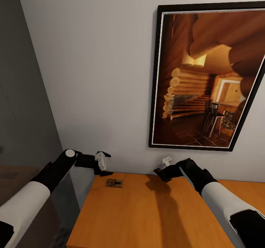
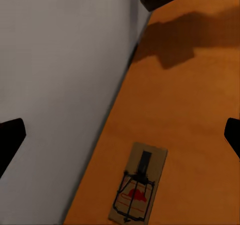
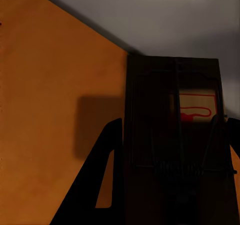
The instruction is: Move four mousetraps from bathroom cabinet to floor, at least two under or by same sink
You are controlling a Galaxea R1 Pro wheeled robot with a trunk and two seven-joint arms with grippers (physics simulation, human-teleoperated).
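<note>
One mousetrap [image 1: 114, 183] lies flat on the orange-brown cabinet [image 1: 147, 218] top, near its back left corner and close to the wall. My left gripper [image 1: 104, 164] hovers just above and left of it, open; in the left wrist view the mousetrap [image 2: 139, 182] lies on the cabinet [image 2: 190, 85] below the wide-apart fingers [image 2: 10, 140]. My right gripper [image 1: 161, 170] hangs over the back middle of the cabinet top. The right wrist view shows it shut on a second mousetrap [image 3: 175, 145], a dark board with wire parts held upright between the fingers [image 3: 107, 180].
A white wall rises right behind the cabinet, with a large black-framed picture [image 1: 206, 79] of a log cabin room above the right arm. A grey wall [image 1: 22, 93] stands at the left, with a dark gap beside the cabinet's left edge.
</note>
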